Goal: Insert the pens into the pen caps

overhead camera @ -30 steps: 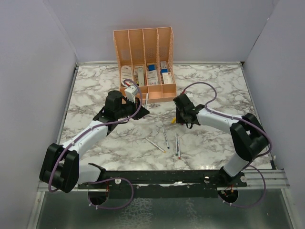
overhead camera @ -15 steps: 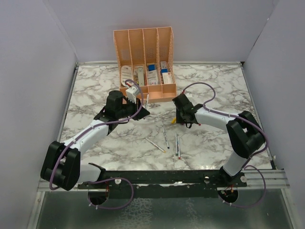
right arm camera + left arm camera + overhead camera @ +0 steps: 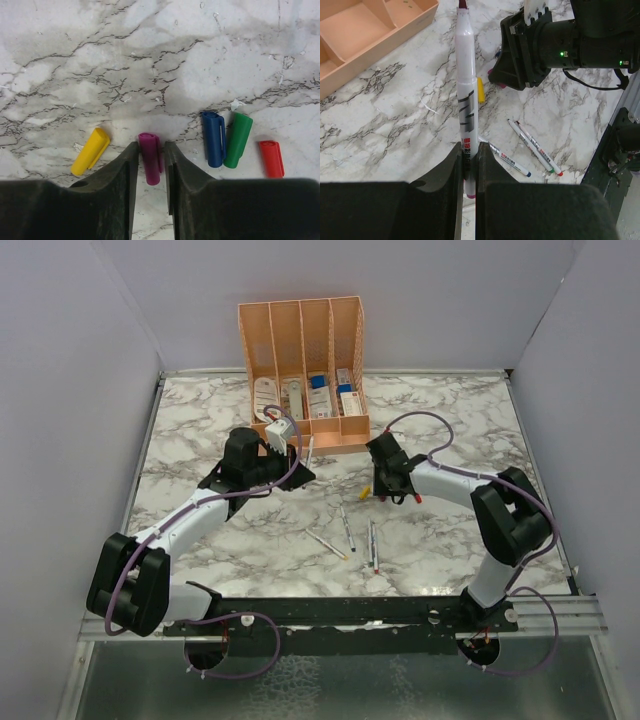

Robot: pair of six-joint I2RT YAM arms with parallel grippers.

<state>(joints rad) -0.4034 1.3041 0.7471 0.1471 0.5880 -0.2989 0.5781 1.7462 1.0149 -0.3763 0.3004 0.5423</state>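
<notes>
My left gripper (image 3: 469, 150) is shut on a silver-grey pen (image 3: 466, 90) with a purple end, held off the table and pointing away from the wrist. From above, this gripper (image 3: 290, 455) is just in front of the orange organiser. My right gripper (image 3: 151, 150) is low over the marble with its jaws on either side of the purple cap (image 3: 150, 162), which lies flat with a thin gap on its right side. In a row beside it lie the yellow cap (image 3: 90, 151), dark blue cap (image 3: 214, 138), green cap (image 3: 237, 140) and red cap (image 3: 271, 158). Several pens (image 3: 347, 528) lie loose nearer the arm bases.
The orange organiser (image 3: 300, 370) with white and blue stationery stands at the back centre, close behind my left gripper. The right arm's wrist (image 3: 530, 45) is to the right of the held pen. Grey walls enclose the marble table (image 3: 200, 420).
My right gripper has shifted slightly over the caps. My left gripper has barely moved and still holds the pen.
</notes>
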